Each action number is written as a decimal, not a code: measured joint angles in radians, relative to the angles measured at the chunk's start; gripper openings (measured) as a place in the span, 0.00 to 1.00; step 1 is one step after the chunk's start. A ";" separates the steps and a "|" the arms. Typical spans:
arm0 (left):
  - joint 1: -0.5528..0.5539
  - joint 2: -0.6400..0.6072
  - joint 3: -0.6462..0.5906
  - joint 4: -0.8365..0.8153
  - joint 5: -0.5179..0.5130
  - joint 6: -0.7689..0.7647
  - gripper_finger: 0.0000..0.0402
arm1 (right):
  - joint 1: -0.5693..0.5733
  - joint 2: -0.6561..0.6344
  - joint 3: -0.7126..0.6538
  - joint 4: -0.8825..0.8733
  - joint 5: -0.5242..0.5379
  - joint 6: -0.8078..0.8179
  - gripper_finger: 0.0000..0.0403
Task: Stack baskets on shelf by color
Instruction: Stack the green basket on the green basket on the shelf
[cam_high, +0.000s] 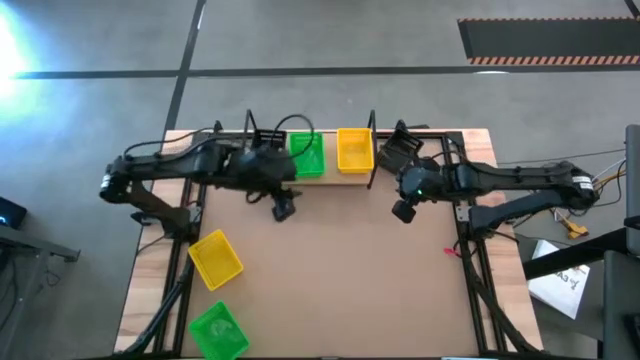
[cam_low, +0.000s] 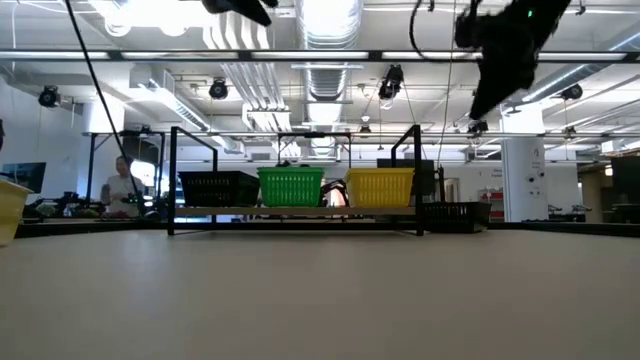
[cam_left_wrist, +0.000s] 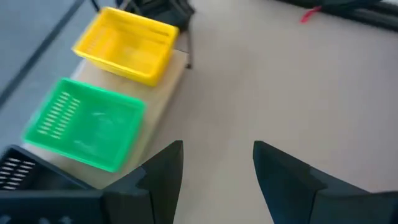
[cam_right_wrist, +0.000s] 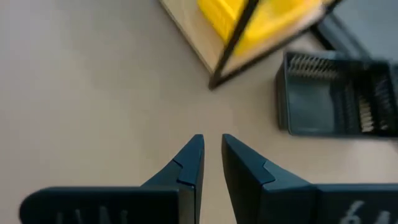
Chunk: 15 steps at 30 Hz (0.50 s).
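High view: left pincer (cam_high: 283, 207) hovers open.

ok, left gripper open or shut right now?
Open. In the left wrist view the left gripper shows a clear gap of bare tabletop between its fingers, with nothing held.

arms: dark, jointed, cabled | left tool (cam_left_wrist: 214, 180): two dark wedge fingers | right tool (cam_right_wrist: 211, 168): same
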 joint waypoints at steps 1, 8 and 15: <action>-0.021 -0.012 -0.012 0.003 0.000 -0.027 0.45 | -0.031 0.000 -0.022 0.012 -0.029 -0.016 0.13; -0.160 -0.059 -0.090 -0.025 0.005 -0.203 0.45 | -0.222 0.001 -0.120 0.102 -0.182 -0.121 0.23; -0.355 -0.071 -0.202 -0.198 0.129 -0.491 0.45 | -0.248 0.001 -0.122 0.204 -0.202 -0.101 0.32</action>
